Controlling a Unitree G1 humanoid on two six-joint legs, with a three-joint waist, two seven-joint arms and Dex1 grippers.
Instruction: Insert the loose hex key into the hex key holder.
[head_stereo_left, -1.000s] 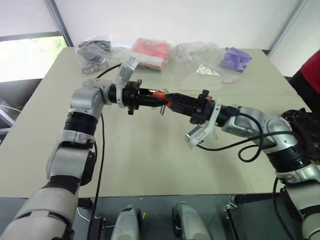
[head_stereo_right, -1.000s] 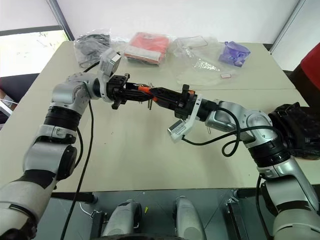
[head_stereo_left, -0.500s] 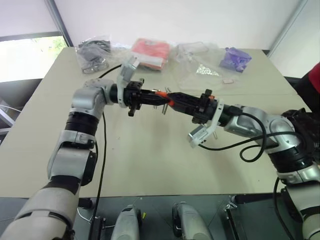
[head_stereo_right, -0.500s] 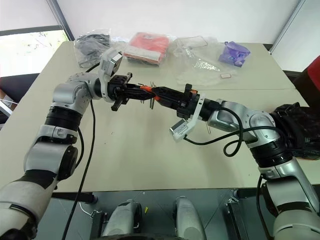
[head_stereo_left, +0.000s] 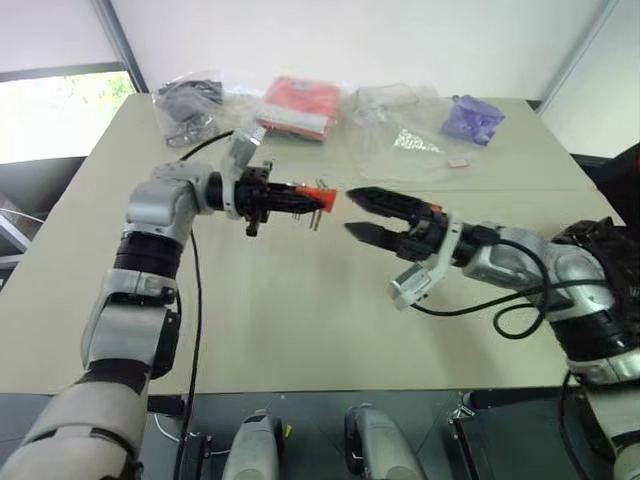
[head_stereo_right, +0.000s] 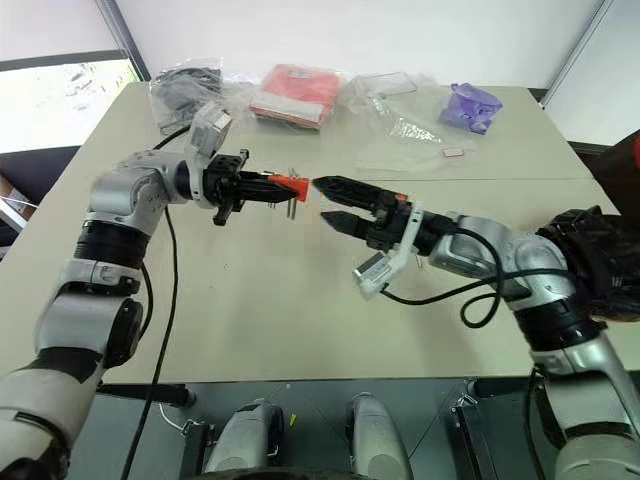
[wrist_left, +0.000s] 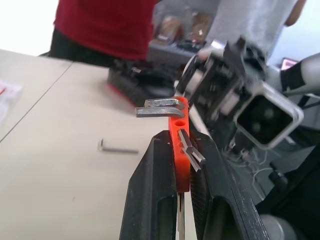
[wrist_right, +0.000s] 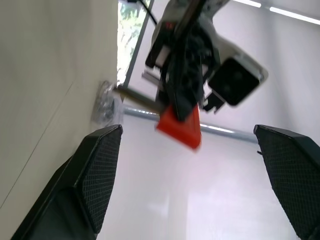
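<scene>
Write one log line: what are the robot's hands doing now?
left gripper: shut on small orange-red plastic hex key holder | right gripper: open, empty | thin L-shaped metal hex key: on table

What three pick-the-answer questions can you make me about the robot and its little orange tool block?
1. Where is the hex key holder?
A. Flat on the table
B. Between the left gripper's fingers, above the table
C. Inside a plastic bag

2. What colour is the holder?
A. Orange-red
B. Purple
C. Green

3. How does the right gripper look?
A. Shut on the holder
B. Shut on a bag
C. Open, holding nothing

Answers:
1. B: the left gripper clamps the block on both sides, up off the table.
2. A: the block shows bright orange-red in the left wrist view, with metal keys sticking out.
3. C: its two black fingers stand wide apart, and the holder sits beyond them untouched.

A loose hex key lies on the table.
</scene>
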